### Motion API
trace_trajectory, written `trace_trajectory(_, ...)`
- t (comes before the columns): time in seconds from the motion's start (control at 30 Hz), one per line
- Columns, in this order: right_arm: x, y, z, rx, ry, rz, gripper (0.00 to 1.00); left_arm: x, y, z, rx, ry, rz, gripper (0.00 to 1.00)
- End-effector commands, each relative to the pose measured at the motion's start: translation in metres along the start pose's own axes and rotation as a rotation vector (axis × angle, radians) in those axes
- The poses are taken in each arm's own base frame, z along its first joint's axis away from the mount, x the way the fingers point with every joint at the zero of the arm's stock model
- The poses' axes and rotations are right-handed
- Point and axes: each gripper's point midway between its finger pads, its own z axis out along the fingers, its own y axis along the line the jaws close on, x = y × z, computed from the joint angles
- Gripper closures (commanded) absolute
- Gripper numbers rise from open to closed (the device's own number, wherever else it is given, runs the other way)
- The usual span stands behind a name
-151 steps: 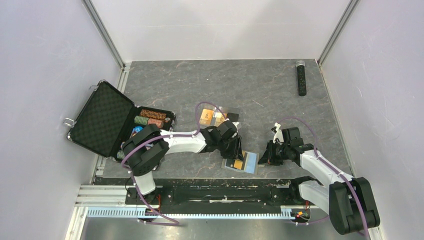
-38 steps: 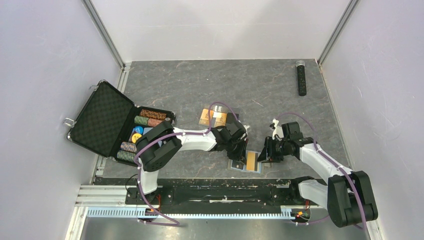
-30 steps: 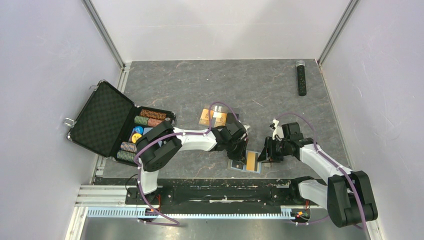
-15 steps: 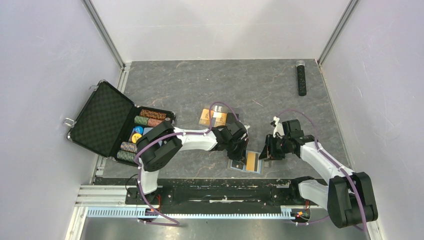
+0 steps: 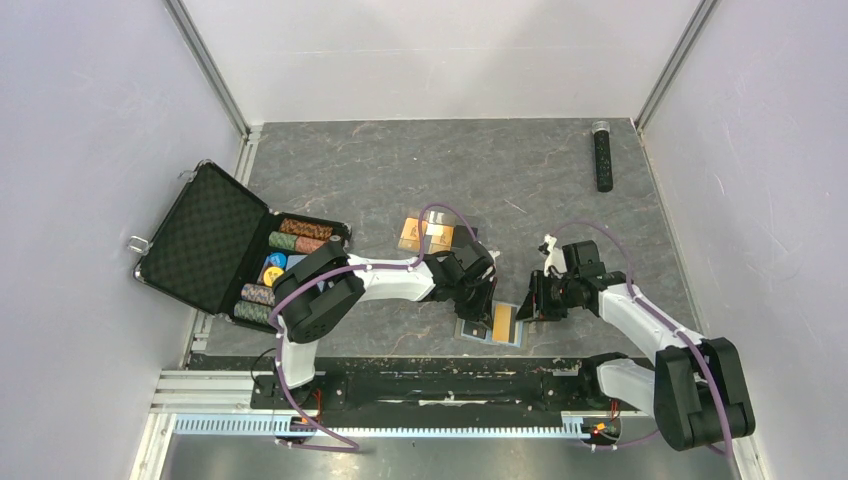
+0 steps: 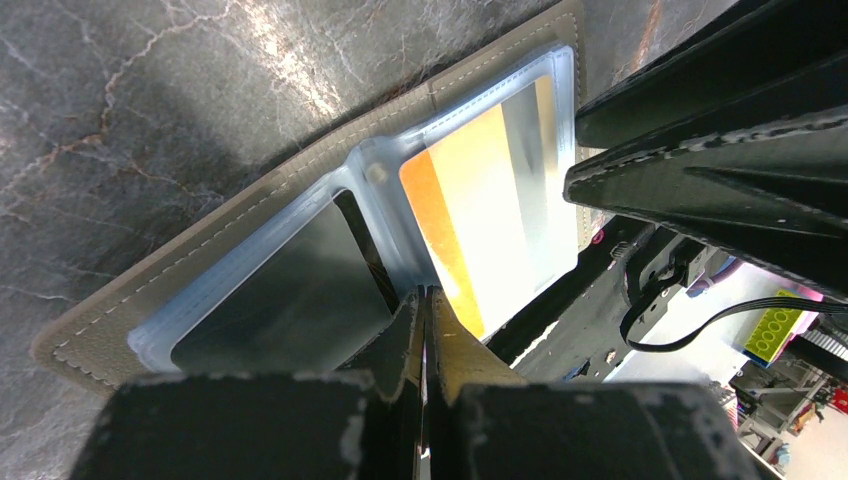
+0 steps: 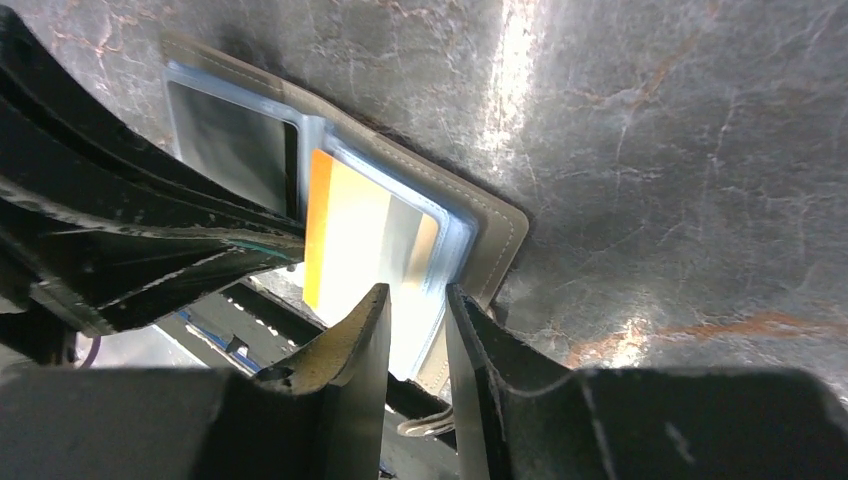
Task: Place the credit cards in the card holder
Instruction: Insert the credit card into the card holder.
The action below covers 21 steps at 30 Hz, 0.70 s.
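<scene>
Your right pincer (image 7: 415, 300) has widened and is now slightly spread over the sleeved card (image 7: 360, 230); left pincer (image 6: 425, 300), pressed together, pins the card holder (image 7: 495, 235)

Left gripper (image 6: 424, 305) pinched closed, right gripper (image 7: 417, 292) apparently slightly parted, both low, facing each other.

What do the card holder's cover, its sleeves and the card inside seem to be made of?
Cover: probably leather or imitation, matte taupe with stitched edges. Sleeves: soft clear plastic, slightly frosted, welded seams. Card: likely glossy plastic; it reflects strong glare.
</scene>
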Motion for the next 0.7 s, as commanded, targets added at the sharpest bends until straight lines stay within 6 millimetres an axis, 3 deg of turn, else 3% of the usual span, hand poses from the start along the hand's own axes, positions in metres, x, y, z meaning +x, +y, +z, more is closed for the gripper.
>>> trace_trajectory(0.0,0.004,0.002,0.008,-0.039,0.003,0.009,0.71,0.013,0.014,0.010,-0.059,0.042,0.029,0.98)
trace_trajectory(0.2,0.012,-0.003,0.013,-0.038,0.020,0.020,0.71,0.013,0.013,0.010,-0.058,0.041,0.030,0.98)
trace_trajectory(0.67,-0.004,0.032,0.003,-0.194,-0.030,0.025,0.89,0.012,0.013,0.009,-0.066,0.040,0.037,0.98)
